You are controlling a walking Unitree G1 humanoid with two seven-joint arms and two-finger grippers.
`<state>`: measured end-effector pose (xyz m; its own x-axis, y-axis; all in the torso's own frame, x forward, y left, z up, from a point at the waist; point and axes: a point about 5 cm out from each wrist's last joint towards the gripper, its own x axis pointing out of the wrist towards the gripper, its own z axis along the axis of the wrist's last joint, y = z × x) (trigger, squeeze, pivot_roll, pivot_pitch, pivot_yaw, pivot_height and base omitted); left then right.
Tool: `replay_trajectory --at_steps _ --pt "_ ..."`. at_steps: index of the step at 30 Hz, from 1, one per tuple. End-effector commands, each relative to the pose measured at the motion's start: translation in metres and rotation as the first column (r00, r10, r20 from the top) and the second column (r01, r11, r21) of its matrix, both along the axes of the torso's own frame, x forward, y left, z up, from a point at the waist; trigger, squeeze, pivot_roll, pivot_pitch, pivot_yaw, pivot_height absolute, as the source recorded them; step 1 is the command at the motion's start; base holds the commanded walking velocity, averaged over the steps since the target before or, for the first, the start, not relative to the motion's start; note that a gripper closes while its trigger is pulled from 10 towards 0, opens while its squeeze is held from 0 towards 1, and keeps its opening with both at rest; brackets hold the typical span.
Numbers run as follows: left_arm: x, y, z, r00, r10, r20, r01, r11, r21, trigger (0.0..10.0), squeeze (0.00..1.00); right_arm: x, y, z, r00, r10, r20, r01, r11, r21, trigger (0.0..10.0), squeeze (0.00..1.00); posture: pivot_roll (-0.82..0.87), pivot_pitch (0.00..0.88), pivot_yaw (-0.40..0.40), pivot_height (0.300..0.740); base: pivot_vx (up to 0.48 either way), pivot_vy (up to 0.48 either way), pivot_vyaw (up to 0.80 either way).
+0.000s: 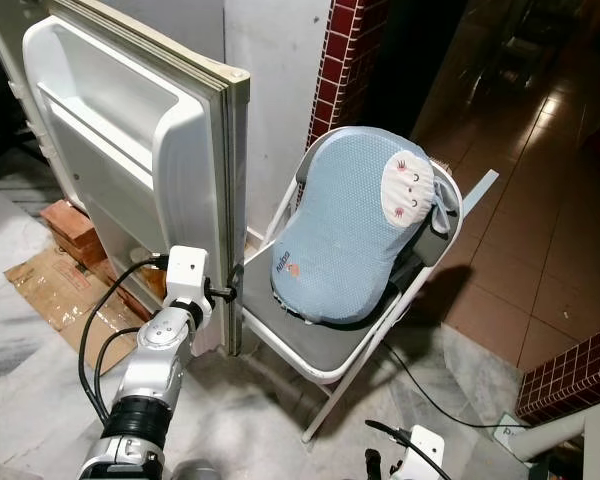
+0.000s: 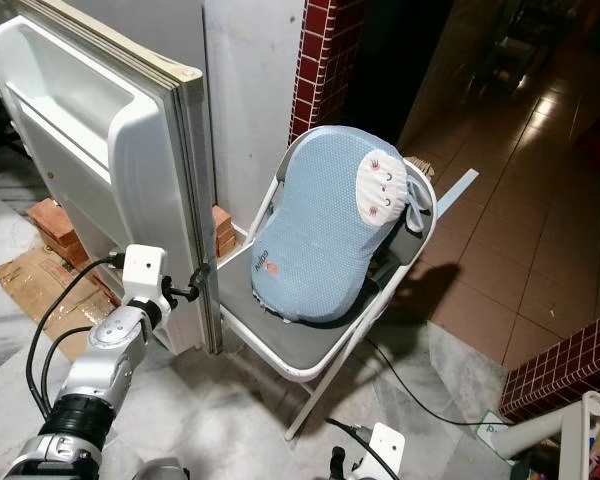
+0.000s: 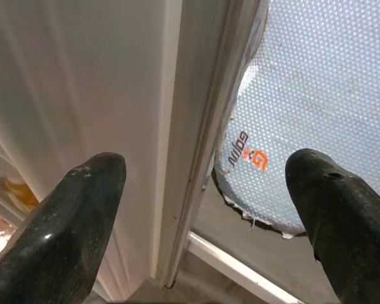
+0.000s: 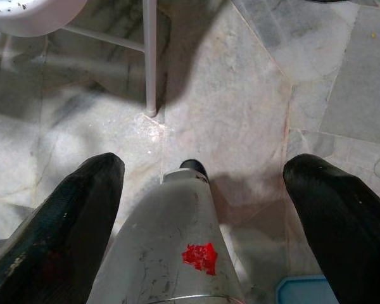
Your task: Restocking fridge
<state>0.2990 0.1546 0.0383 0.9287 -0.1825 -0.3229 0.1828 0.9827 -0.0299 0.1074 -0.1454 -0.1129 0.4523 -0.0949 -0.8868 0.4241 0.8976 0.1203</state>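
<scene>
**Left gripper at the fridge door's edge, fingers spread either side of it**

You have the left gripper [image 1: 232, 292] up against the free edge of the open fridge door [image 1: 130, 150]. In the left wrist view its two blunt, matte black fingers [image 3: 69, 228] stand wide apart, released, with the door's pale edge running between them; they grasp nothing. One finger lies on the door's inner side, the other on the chair side.

The door is smooth white moulded plastic with rounded shelf recesses on its inner face and a beige ribbed seal along the rim. It stands swung out, its edge just beside a folding chair [image 1: 320, 350] with white tube legs and a grey seat.

On that seat leans a soft, oval, pale blue cushion [image 1: 345, 230] with a fine dotted weave, a pinkish-white patch near its top and an orange-and-blue logo low on one side. It rests against the chair back.

Behind stands a red brick-tiled pillar [image 1: 340, 60]. Flattened cardboard [image 1: 70, 290] and loose bricks [image 1: 70, 225] lie on the floor under the door.

Your right gripper [image 4: 202, 234] hangs low over grey-veined marble floor [image 4: 228, 107], its fingers open, with a scuffed silver cylinder [image 4: 171, 253] bearing a red mark between them. Their tips do not touch it.
</scene>
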Motion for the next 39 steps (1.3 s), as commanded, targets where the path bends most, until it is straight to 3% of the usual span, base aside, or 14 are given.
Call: replay_trajectory --at_steps 1,21,39 --pt "0.0057 -0.0028 0.0038 1.0 -0.008 0.022 0.008 1.0 -0.003 10.0 0.0 0.2072 0.0384 0.1771 0.342 0.5 0.796 -0.418 0.839 -0.348 10.0 0.0 0.02 0.0 -0.09 0.74 0.0 0.0 0.0" --pt "0.0094 -0.0045 0.0008 1.0 -0.01 0.013 0.01 1.0 0.007 10.0 0.0 0.2083 0.0471 0.18 0.309 0.517 0.798 -0.439 0.822 -0.362 10.0 0.0 0.03 0.0 -0.088 0.74 0.281 0.0 0.0" --pt "0.0099 -0.0065 0.0004 1.0 -0.018 0.019 0.018 1.0 0.009 10.0 0.0 0.2083 0.0477 0.1797 0.307 0.522 0.795 -0.443 0.818 -0.366 10.0 0.0 0.03 0.0 -0.089 0.74 0.0 0.0 0.0"
